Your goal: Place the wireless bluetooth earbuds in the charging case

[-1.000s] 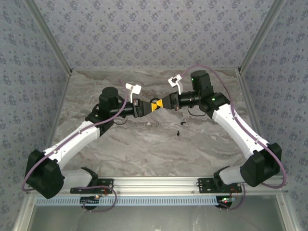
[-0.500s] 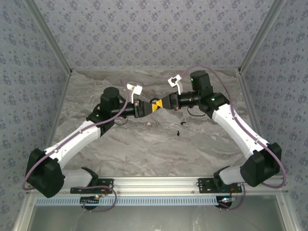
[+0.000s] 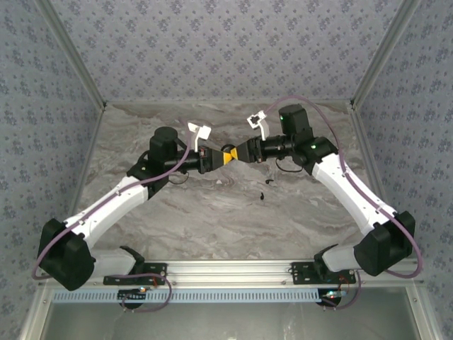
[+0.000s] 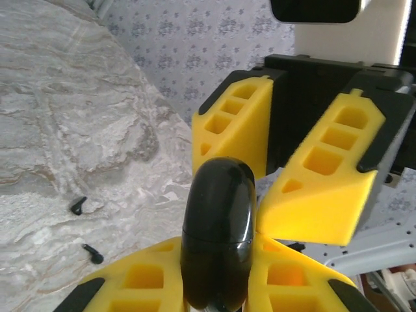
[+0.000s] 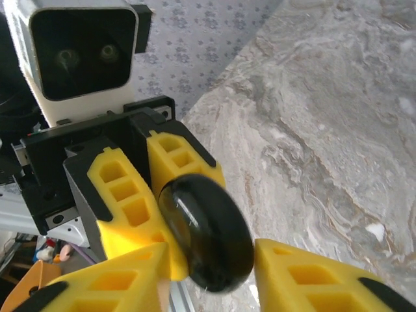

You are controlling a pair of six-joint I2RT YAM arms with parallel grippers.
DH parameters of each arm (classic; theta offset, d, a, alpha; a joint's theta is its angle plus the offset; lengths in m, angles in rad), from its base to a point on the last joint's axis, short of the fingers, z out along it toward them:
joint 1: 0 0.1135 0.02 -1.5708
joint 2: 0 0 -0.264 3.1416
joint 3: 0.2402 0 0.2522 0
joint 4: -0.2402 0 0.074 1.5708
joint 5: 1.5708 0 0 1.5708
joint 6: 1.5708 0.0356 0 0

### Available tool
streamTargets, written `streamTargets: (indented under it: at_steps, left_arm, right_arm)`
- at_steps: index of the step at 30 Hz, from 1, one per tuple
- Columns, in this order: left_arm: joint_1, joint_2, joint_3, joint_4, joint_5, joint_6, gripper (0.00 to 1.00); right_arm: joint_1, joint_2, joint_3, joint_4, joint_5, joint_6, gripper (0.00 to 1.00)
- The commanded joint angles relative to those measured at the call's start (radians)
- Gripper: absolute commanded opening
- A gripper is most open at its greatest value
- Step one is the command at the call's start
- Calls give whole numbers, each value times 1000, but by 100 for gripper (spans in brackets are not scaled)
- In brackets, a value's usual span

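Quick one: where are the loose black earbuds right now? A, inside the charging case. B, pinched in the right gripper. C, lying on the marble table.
C: the black earbuds lie loose on the marble table, while the charging case is clamped in the left gripper above it.

No legible text, apparently.

A high rear camera overlooks the table (image 3: 212,219); wrist cameras face each other closely, sharing the black case (image 4: 218,240).
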State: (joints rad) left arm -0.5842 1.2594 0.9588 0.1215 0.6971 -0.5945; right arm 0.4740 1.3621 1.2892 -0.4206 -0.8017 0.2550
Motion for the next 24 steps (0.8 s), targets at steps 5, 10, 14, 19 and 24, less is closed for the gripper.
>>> streamTargets:
  at_steps: [5, 10, 14, 19, 24]
  left_arm:
    - [-6, -5, -20, 90, -78, 195, 17]
    - [-27, -3, -31, 116, -61, 371, 18]
    - [-41, 0, -31, 123, -39, 437, 18]
    - [-61, -2, -37, 127, -35, 480, 18]
    - [-69, -5, -41, 131, -21, 491, 17]
  right_arm:
    - [10, -72, 42, -124, 116, -61, 48]
    - [12, -73, 41, -135, 132, -68, 49]
    - [17, -67, 45, -133, 134, -69, 50]
    - [22, -58, 54, -144, 143, -74, 50]
    - [24, -57, 55, -152, 169, -77, 51]
